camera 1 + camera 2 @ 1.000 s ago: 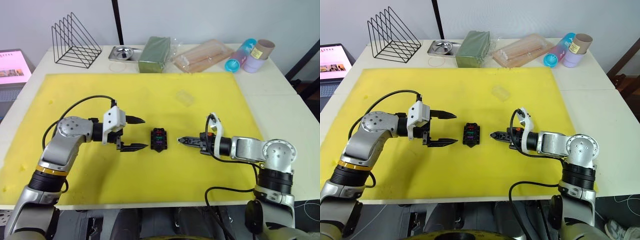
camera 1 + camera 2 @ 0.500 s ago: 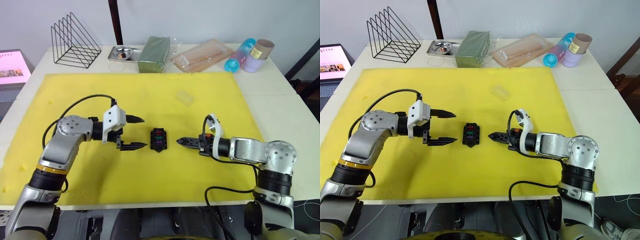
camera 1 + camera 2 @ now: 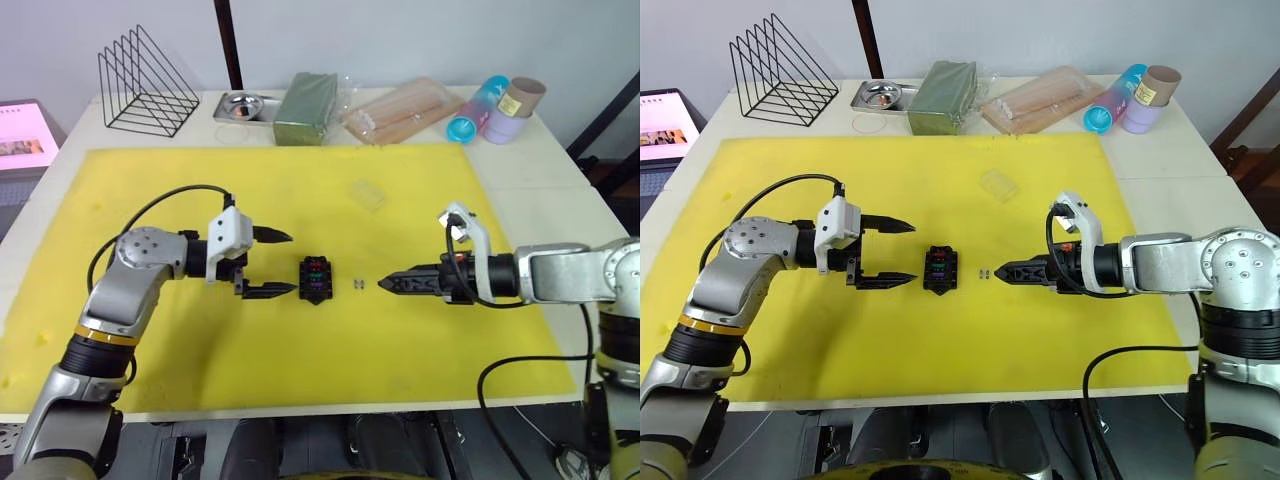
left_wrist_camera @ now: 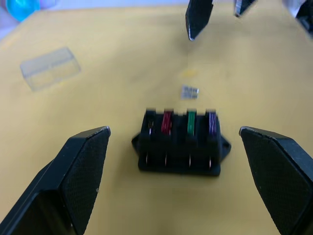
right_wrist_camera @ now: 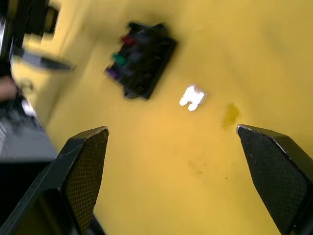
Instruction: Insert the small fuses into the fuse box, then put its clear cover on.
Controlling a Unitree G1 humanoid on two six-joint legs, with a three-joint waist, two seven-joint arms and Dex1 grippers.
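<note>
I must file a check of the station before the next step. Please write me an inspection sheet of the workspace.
Surface: yellow mat on a white table.
Job's things: fuse box at mat centre with red, green and purple fuses seated; pale grey fuse loose on the mat beside it; clear cover apart, farther back.
Clutter: wire rack, metal tray, green block, bag of sticks, tubes along the far edge.
Grippers: left pincer open beside the box; right pincer open, near the grey fuse.
Cables: black cable looped on the left arm.
Surroundings: screen at far left.
</note>
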